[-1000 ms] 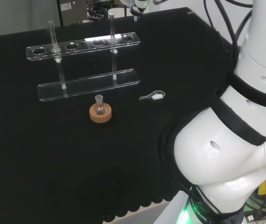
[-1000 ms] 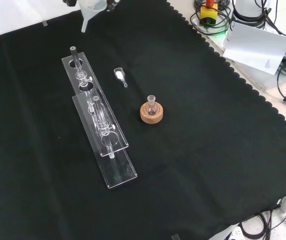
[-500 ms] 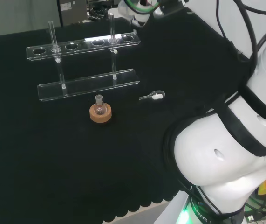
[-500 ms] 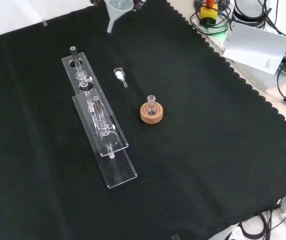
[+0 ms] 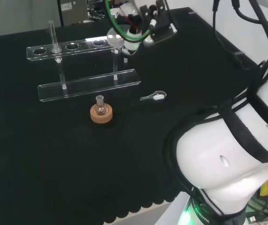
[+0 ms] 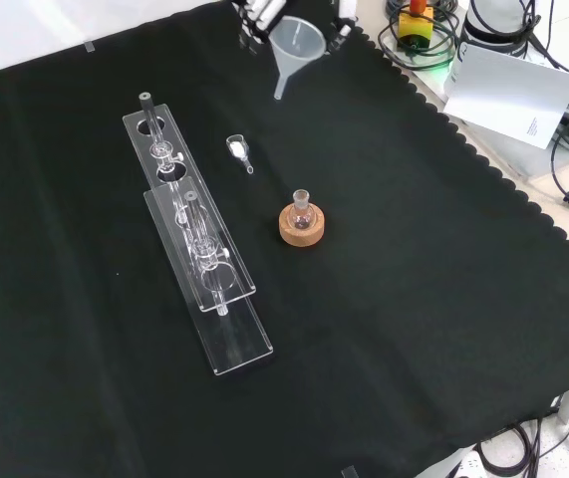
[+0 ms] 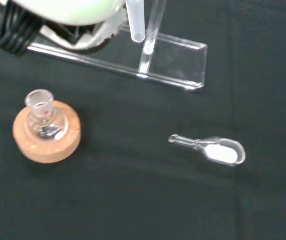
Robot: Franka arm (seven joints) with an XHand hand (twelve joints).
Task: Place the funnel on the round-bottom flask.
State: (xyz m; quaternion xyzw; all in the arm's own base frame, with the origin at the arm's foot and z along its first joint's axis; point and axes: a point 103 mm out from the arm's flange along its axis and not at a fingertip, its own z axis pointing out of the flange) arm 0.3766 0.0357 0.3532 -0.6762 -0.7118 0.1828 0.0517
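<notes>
currently listed, one hand [image 6: 264, 12] — black and white, entering at the top edge of the front view, its fingers [image 6: 254, 22] curled about the rim of a clear funnel [image 6: 294, 45]. the funnel hangs in the air under the hand, wide mouth up, stem pointing down and tilted a little toward the view's left, clear of the cloth. in the head view the same hand [image 5: 155, 23] sits at the top centre, with the funnel [image 5: 123, 40] below and left of it, in front of the rack's right end.

item: round-bottom flask [image 6: 302, 211], small, clear glass, upright on a cork ring [image 6: 302, 227]. it stands well apart from the hand, lower in the front view and a little right of the funnel's stem; its neck is open and bare. in the head view the flask [image 5: 100, 107] lies below and left of the hand. the wrist view shows the flask [image 7: 41, 117] on its cork ring [image 7: 46, 135] from above, with something dark in the bulb, what it is i cannot tell.

item: small clear scoop [image 6: 238, 150] holding white powder, lying flat on the black cloth [image 6: 414, 299] between the funnel and the flask, nearer the rack.

item: clear test-tube rack [image 6: 194, 239], two tiers, long — left of the flask in the front view, with upright tubes in it; their number is hard to tell.
</notes>
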